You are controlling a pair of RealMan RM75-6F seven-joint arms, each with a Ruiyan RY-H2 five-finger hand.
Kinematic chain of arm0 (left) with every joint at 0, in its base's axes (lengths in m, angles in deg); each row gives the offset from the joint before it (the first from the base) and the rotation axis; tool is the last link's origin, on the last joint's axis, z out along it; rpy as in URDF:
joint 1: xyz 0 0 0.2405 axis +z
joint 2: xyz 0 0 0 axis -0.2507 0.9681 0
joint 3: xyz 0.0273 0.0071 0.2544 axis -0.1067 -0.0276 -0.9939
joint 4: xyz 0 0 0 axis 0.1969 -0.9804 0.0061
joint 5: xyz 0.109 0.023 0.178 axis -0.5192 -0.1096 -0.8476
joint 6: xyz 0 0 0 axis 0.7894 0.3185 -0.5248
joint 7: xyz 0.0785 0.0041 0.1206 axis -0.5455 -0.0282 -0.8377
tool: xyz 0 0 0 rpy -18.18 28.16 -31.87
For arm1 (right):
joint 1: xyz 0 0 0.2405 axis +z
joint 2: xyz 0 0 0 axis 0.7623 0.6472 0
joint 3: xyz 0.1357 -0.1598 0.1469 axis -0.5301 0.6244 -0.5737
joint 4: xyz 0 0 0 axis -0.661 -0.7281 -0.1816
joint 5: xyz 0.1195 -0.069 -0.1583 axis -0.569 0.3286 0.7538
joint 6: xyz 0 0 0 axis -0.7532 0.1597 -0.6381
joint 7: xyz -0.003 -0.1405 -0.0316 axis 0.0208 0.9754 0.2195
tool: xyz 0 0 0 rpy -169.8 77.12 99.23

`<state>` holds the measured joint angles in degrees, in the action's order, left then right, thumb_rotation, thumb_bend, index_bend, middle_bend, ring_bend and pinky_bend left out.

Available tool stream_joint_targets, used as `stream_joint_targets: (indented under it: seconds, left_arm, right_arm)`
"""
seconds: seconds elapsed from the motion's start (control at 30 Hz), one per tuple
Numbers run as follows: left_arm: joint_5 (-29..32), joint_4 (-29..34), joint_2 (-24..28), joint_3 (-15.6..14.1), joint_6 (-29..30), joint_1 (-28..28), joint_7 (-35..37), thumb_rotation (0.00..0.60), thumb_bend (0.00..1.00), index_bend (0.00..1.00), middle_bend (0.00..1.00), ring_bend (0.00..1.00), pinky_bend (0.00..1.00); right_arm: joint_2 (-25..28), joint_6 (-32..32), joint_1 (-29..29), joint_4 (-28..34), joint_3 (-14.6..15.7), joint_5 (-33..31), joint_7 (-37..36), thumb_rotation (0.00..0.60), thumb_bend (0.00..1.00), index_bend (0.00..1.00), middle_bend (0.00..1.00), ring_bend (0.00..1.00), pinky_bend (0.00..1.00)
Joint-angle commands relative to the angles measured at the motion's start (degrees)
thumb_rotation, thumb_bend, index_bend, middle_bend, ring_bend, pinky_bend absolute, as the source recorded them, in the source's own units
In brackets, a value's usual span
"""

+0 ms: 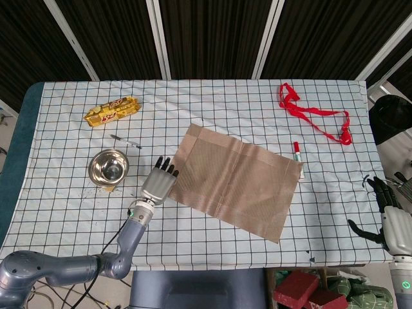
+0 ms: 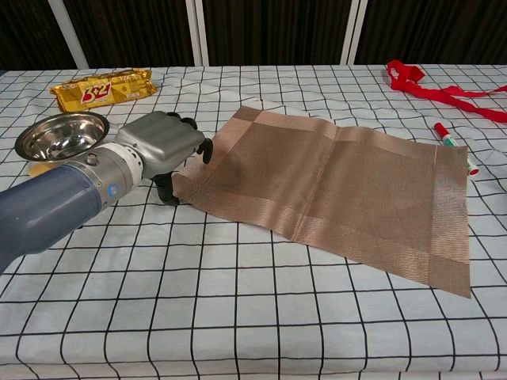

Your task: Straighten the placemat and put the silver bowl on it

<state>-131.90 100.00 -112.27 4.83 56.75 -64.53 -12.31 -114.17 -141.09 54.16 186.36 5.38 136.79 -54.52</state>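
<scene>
The brown woven placemat [image 1: 237, 179] [image 2: 341, 186] lies askew in the middle of the checked table, its long side slanting down to the right. The silver bowl [image 1: 108, 166] [image 2: 62, 134] stands empty to its left, off the mat. Between bowl and mat is my left hand [image 1: 158, 181] [image 2: 162, 146], palm down at the mat's left edge. Its dark fingertips [image 2: 203, 150] touch that edge and it holds nothing that I can see. My right hand [image 1: 389, 215] hangs off the table's right edge with its fingers spread and empty; the chest view does not show it.
A yellow snack pack [image 1: 112, 110] [image 2: 101, 88] and a pen [image 1: 125, 141] lie behind the bowl. A red ribbon [image 1: 315, 112] [image 2: 444, 87] lies at the back right. A red-capped tube [image 1: 299, 158] [image 2: 453, 144] lies by the mat's right corner.
</scene>
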Motion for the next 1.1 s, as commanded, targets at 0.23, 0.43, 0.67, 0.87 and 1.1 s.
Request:
stream_joint_targets:
  seconds: [0.23,0.43,0.67,0.87,1.1]
  left_arm:
    - [-0.4,0.1,0.0,0.1,0.2,-0.1,0.1,0.600,0.14,0.29,0.23,0.08,0.12]
    - [-0.2,0.2,-0.1,0.4,0.2,-0.2,-0.2,0.600,0.14,0.29,0.23,0.08,0.12]
    - [-0.1,0.0,-0.5,0.2,0.0,-0.2,-0.3,0.600,0.14,0.31,0.23,0.08,0.12]
    - [-0.2,-0.1,-0.6,0.2,-0.1,-0.3,-0.3,0.600,0.14,0.31,0.23,0.08,0.12]
    - [-0.1,0.0,-0.5,0.3,-0.3,-0.3,-0.2,0.600,0.20,0.33,0.23,0.08,0.12]
  right_arm:
    - [0.0,0.0,0.0,0.0,0.0,0.0,-0.1,0.600,0.19,0.09,0.00,0.00,0.18]
    - [0.1,0.0,0.0,0.0,0.0,0.0,-0.1,0.600,0.19,0.09,0.00,0.00,0.17]
    - [0.1,-0.1,0.0,0.1,0.0,-0.1,-0.2,0.600,0.19,0.10,0.00,0.00,0.18]
    - [0.1,0.1,0.0,0.1,0.0,-0.1,-0.2,0.600,0.19,0.10,0.00,0.00,0.18]
    - [0.1,0.1,0.0,0.1,0.0,-0.2,-0.2,0.600,0.19,0.10,0.00,0.00,0.17]
